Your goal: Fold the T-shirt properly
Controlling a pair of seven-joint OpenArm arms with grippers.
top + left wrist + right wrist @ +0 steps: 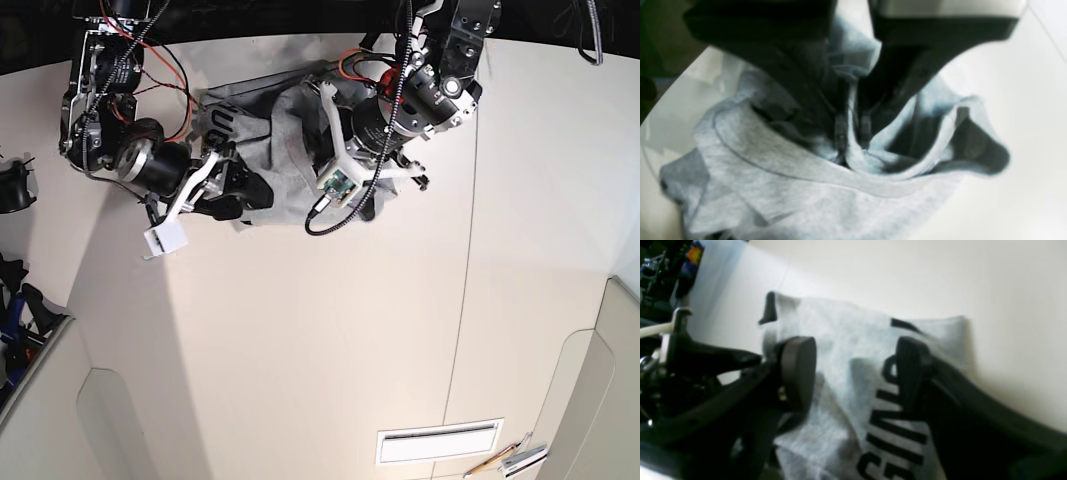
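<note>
Black right gripper (855,373) is hanging open over the lettered grey cotton T-shirt (840,340), fabric lying between its fingers; black left gripper (853,133) is pinching its edge.

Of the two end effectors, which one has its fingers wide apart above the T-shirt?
The right end effector. Its fingers stand apart over the lettered part of the T-shirt; the left one has its fingertips close together around a cloth fold.
</note>
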